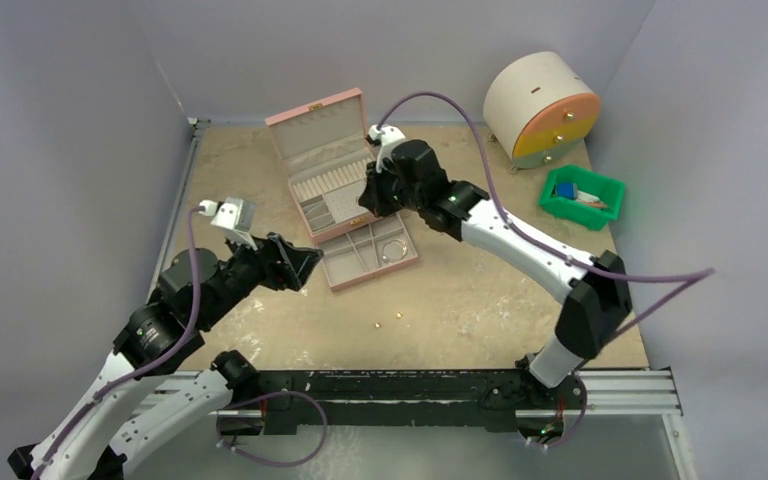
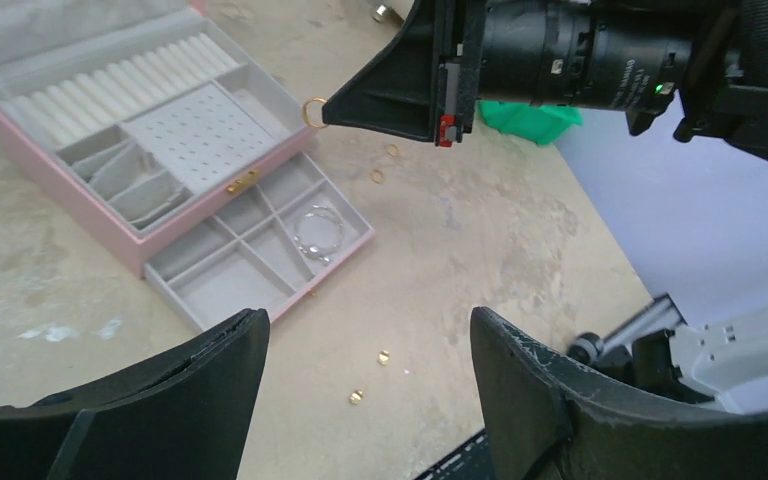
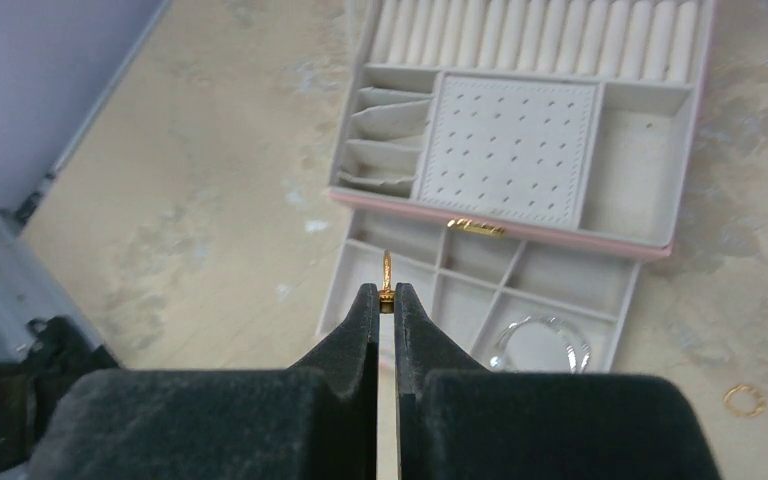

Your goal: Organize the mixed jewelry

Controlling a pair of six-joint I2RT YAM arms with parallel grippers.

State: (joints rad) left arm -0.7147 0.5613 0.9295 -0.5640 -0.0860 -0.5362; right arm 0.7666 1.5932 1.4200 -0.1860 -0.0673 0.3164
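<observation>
The pink jewelry box (image 1: 312, 125) stands open at the back, its grey drawer (image 1: 350, 268) pulled out. A silvery wire bracelet (image 1: 394, 250) lies in a drawer compartment; it also shows in the left wrist view (image 2: 318, 233) and the right wrist view (image 3: 538, 345). My right gripper (image 3: 387, 297) is shut on a small gold ring (image 3: 387, 272), held above the drawer; the ring also shows in the left wrist view (image 2: 314, 112). Two more gold rings (image 2: 377, 176) lie on the table right of the box. Two gold studs (image 1: 377, 324) lie in front of the drawer. My left gripper (image 2: 370, 318) is open and empty, high up at the left of the drawer.
A green bin (image 1: 610, 190) with blue items stands at the right. A round white container (image 1: 542, 108) with an orange and yellow face stands at the back right. Purple walls close in the table on three sides. The black rail (image 1: 410, 385) runs along the near edge.
</observation>
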